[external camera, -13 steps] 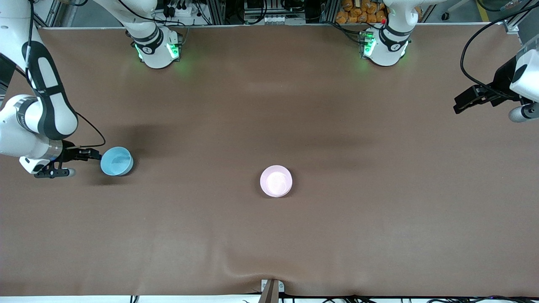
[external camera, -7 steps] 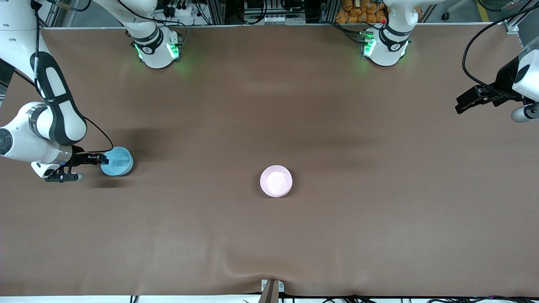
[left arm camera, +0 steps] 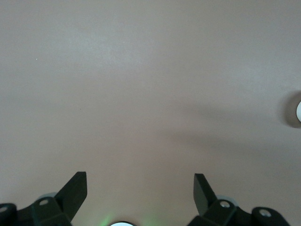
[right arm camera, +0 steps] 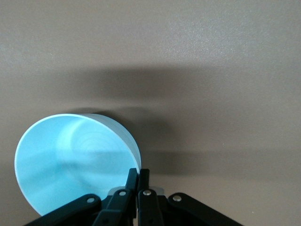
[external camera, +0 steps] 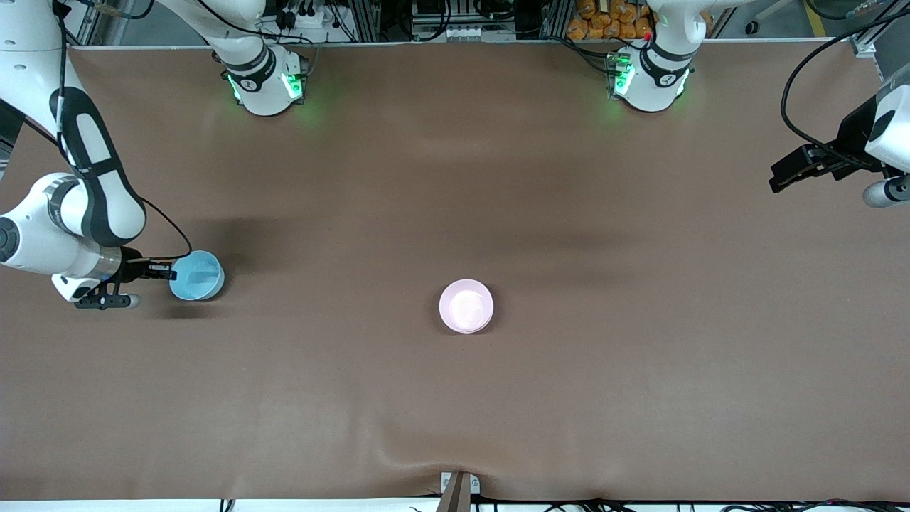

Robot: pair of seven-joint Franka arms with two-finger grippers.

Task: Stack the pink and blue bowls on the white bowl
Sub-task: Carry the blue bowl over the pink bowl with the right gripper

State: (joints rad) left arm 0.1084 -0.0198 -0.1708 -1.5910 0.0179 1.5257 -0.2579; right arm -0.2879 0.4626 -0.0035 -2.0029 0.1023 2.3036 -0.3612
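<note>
The light blue bowl (external camera: 198, 276) is near the right arm's end of the table, tilted. My right gripper (external camera: 169, 271) is shut on its rim; in the right wrist view the fingers (right arm camera: 139, 173) pinch the rim of the blue bowl (right arm camera: 70, 160) with one finger inside. The pale pink bowl (external camera: 466, 305) sits at the table's middle. A paler edge shows under it, and the white bowl is not separately visible. My left gripper (external camera: 778, 179) is open and empty, up over the left arm's end of the table (left arm camera: 140, 178).
The brown table cover (external camera: 455, 178) has a raised wrinkle at its edge nearest the front camera (external camera: 455, 462). The two arm bases (external camera: 266, 82) (external camera: 650, 78) stand along the table's edge farthest from the camera. A sliver of the middle bowl shows in the left wrist view (left arm camera: 298, 110).
My right gripper has moved in onto the blue bowl's rim and closed on it; the bowl has tipped slightly. The left arm has barely moved. The pink bowl has not moved.
</note>
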